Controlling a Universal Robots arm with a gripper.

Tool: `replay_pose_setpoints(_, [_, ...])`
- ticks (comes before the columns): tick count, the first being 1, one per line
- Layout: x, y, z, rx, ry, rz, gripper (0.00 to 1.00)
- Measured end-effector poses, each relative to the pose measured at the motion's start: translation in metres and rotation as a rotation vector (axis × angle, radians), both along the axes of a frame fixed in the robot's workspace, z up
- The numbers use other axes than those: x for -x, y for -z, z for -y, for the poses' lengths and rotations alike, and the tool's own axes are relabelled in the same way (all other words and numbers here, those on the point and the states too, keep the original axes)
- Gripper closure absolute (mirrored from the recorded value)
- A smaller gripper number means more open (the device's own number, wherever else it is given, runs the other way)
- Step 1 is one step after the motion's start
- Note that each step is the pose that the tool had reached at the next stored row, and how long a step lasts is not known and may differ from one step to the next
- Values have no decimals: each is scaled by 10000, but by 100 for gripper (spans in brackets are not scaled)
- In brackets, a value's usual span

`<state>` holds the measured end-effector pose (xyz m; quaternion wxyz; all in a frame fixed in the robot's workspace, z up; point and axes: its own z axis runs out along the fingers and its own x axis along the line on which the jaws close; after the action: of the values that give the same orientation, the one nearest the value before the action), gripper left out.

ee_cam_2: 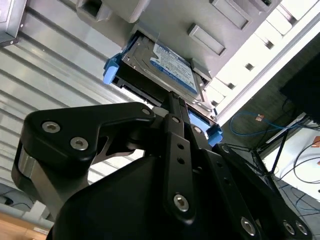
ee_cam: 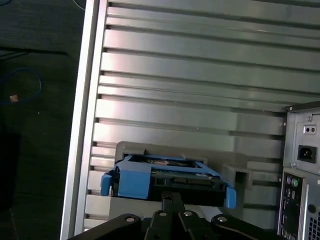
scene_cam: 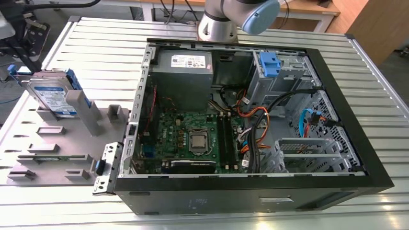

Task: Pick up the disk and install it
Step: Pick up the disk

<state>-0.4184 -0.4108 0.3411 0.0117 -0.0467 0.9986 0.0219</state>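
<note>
Fingers (ee_cam_2: pixel 172 130) pressed together, no gap between them in both wrist views. The gripper (ee_cam: pixel 171 196) sits right at the near edge of the disk (ee_cam: pixel 165 172), tips pointing at the middle of that edge between the blue bracket ends. Contact is probably there or close to it. Can't confirm it, as the gripper body covers the spot, and nothing is visibly pinched.

The disk stands on edge, label side showing in the second wrist view, slotted into the grey holder (scene_cam: pixel 38 143) at that holder's far corner. The holder lies on the slatted table (scene_cam: pixel 102 43), close to the table's edge on the exterior view's left. The disk is seated and not lifted.

Further off, the open computer case (scene_cam: pixel 255 201) lies on its side across the middle of the table. It is well apart from the holder's disk corner. The drive bay (scene_cam: pixel 281 72) at the case's far corner holds a blue bracket.

Progress: early. The pick is not done, the disk is not raised out of the holder, and the carry and install are all left.
</note>
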Motion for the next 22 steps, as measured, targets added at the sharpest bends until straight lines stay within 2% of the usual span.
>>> replay_pose_setpoints(22, [0, 4, 0, 81, -3829, 0, 89])
